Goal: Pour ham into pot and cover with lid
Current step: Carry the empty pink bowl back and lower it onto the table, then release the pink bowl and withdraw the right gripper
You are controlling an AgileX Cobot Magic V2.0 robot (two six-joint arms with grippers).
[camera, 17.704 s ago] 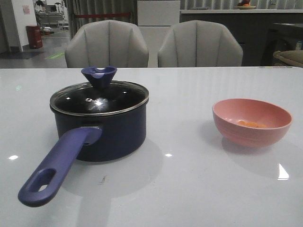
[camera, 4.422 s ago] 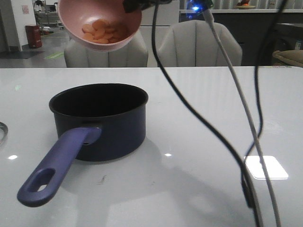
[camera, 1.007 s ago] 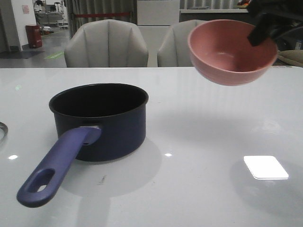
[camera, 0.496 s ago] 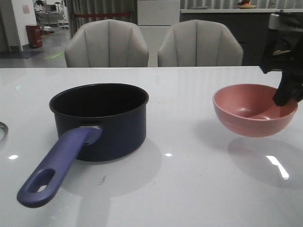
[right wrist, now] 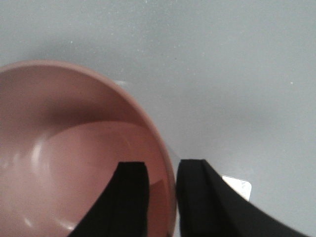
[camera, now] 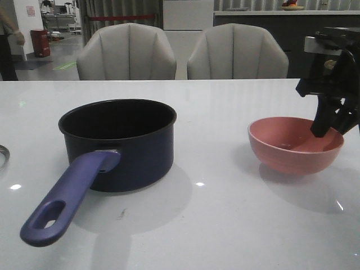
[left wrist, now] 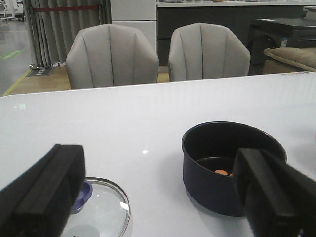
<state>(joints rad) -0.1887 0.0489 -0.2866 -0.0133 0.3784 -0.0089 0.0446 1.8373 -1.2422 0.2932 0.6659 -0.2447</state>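
The dark navy pot (camera: 118, 152) stands at the left of the table without its lid, its purple-blue handle (camera: 67, 197) pointing at me. In the left wrist view a few orange-pink ham slices (left wrist: 222, 172) lie on the black bottom of the pot (left wrist: 207, 182). The glass lid (left wrist: 106, 212) with its dark blue knob (left wrist: 83, 190) lies flat on the table to the pot's left; only its rim (camera: 3, 154) shows in the front view. My left gripper (left wrist: 158, 197) is open and empty, above the table between lid and pot. My right gripper (camera: 326, 130) (right wrist: 163, 173) is shut on the rim of the empty pink bowl (camera: 287, 149) (right wrist: 64, 148), which rests on the table at the right.
Two grey chairs (camera: 126, 53) (camera: 237, 53) stand behind the table's far edge. A person (camera: 7, 39) stands at the far left of the room behind.
My right gripper has lowered the empty pink bowl from just above the table onto it. A person has come into view at the far left of the room.
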